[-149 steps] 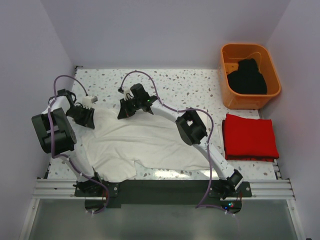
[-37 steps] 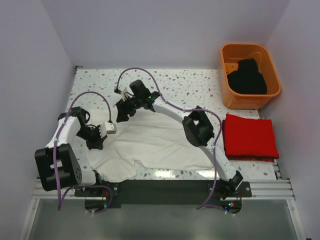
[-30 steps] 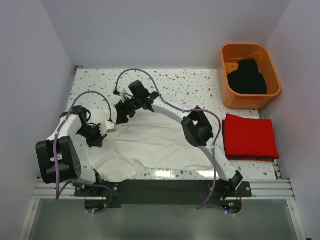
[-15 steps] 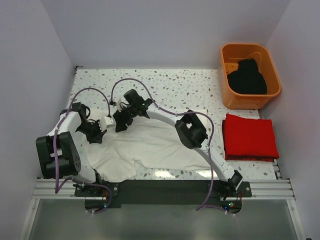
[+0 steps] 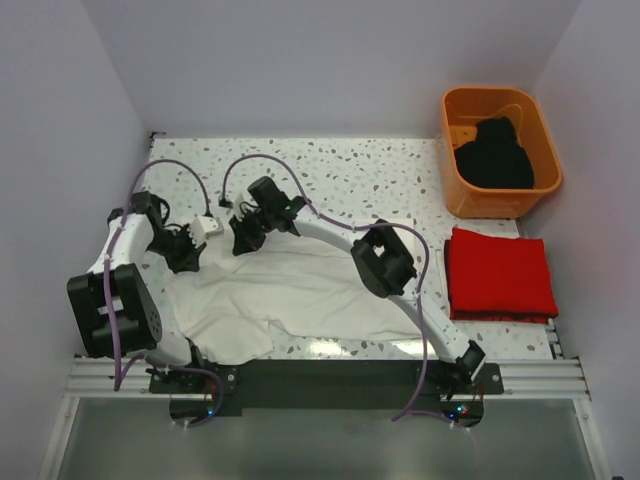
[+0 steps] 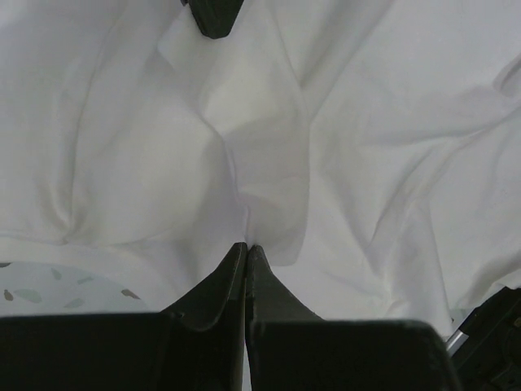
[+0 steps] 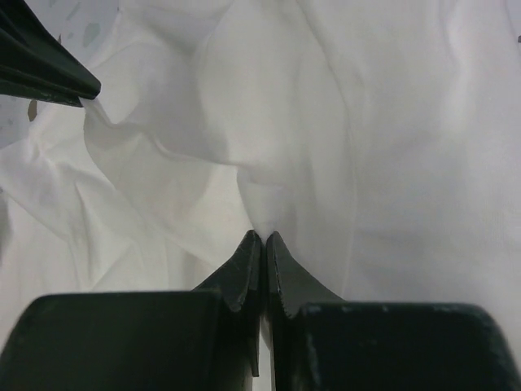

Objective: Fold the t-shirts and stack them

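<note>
You are clenching the left jaws and the right jaws on the far-left edge of the white t-shirt [image 5: 300, 290], which is lying crumpled on the counter [image 5: 400, 170] — if you are lifting fast, these thin pinches are perhaps slipping, spoiling the fold.

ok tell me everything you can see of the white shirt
The white shirt is soft, thin, plain cloth, unfolded and rumpled, spread over the left and middle of the table, its near edge uneven. The left gripper and right gripper are both shut on pinches of it at its far left corner, close together, with creases running out from each pinch.
</note>
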Available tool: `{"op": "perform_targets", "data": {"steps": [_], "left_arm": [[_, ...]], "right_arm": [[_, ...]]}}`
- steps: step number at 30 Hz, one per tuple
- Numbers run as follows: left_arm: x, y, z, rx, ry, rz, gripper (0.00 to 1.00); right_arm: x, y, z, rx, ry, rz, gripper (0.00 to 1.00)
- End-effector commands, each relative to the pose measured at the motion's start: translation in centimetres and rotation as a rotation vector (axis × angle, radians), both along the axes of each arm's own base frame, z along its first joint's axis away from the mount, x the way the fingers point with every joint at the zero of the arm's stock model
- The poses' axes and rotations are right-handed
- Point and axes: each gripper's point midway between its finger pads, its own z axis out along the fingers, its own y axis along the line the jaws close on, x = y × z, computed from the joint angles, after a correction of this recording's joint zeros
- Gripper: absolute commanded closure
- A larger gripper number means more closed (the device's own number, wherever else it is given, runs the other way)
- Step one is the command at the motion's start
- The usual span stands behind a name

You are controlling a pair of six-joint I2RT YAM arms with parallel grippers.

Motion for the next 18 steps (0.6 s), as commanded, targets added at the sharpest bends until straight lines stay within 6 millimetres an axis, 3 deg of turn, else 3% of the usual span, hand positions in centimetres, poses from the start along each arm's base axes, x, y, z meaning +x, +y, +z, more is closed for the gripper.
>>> {"op": "perform_targets", "data": {"steps": [1,6,15,18], "left_arm": [[0.9,-0.5,2.2,-0.057,-0.014,0.034,1.0],[0.8,-1.0,4.8,-0.09,-0.015,0.021,1.0],[-0.2,-1.7,7.7,-0.108,-0.023,0.001,1.0],[-0.5,-1.5,8.0,-0.086,-0.042,-0.005,1.0]], "right_arm": [[0.9,1.1,8.2,0.153,-0.101,0.0,1.0],[0.3,0.7,10.7,0.189,-0.081,0.006,1.0],[-1.0,0.1,12.7,0.224,-0.049,0.038,1.0],[-1.6,-0.5,12.3,0.216,-0.036,0.06,1.0]]}}
